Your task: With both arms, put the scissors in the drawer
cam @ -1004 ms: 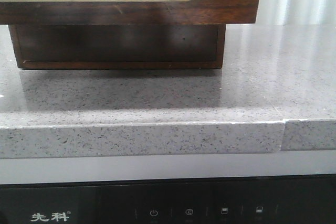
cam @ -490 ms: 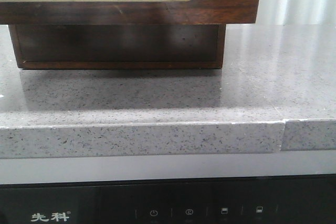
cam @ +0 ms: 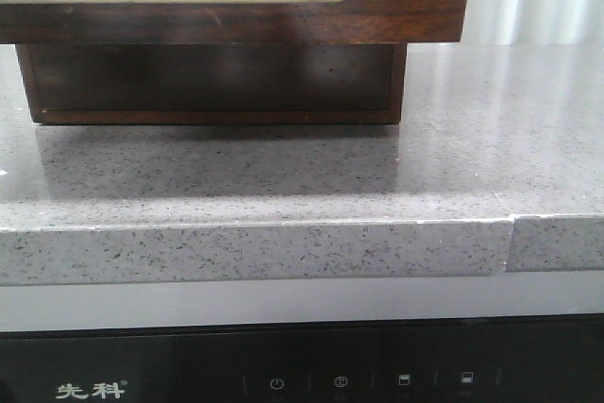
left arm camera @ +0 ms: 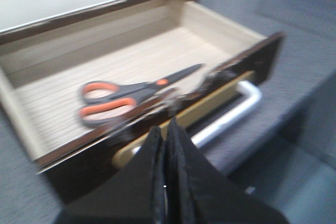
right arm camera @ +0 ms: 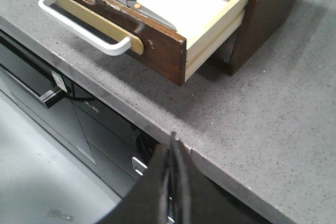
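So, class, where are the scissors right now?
The scissors lie flat on the pale floor of the open drawer, just behind its front panel, seen in both wrist views and hidden from the front view.

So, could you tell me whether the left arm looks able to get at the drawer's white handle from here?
Probably yes: the left claw, shut, sits just before the handle, with nothing between them.

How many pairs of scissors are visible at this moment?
1. The scissors lie flat inside the open drawer, near its front panel. Nothing else shows in the drawer's visible part.
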You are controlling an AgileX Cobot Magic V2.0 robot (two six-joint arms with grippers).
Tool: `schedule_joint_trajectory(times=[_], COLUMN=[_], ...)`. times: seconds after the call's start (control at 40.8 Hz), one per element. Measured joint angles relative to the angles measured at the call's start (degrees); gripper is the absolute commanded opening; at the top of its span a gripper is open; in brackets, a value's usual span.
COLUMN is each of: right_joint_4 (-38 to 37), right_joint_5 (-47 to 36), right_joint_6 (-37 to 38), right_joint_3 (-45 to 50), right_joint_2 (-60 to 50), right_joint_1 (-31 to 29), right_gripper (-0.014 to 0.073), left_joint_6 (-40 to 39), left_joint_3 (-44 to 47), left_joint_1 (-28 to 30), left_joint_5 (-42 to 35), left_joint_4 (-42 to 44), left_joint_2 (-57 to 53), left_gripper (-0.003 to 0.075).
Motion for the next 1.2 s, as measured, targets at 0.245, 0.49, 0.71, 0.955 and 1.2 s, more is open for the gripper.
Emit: schedule_joint_trajectory(times=[0.245, 0.49, 0.71, 0.955, 1.2], right_joint_4=[0.0, 0.0, 0.0, 0.0, -0.11], right_joint_5=[0.0, 0.0, 0.0, 0.1, 0.21], right_joint_6=[0.0, 0.0, 0.0, -0.04, -0.04], right_joint_3=[0.0, 0.0, 0.0, 0.0, 0.0], right_joint_2=[0.0, 0.0, 0.0, 0.0, 0.0], right_joint_1=[0.0, 0.0, 0.0, 0.0, 0.0], right_gripper=[-0.0068, -0.0068, -0.0068, -0.0068, -0.0068], left_joint_6=[0.0, -0.36, -13.64, -16.29, -16.71], left_joint_3=[14.07, 28.13, 38.68, 46.72, 48.09], left_joint_1=[14.31, 19.71, 19.69, 19.58, 18.62], left_joint_5=[-7.22, -18.28, -24.01, -30.4, -38.26], left_joint_4=[1.03, 0.89, 9.95, 12.48, 13.52], left_joint_2=[-11.58, -18.43, -25.38, -28.52, -28.52], left_gripper=[-0.002, -0.002, -0.002, -0.002, -0.002])
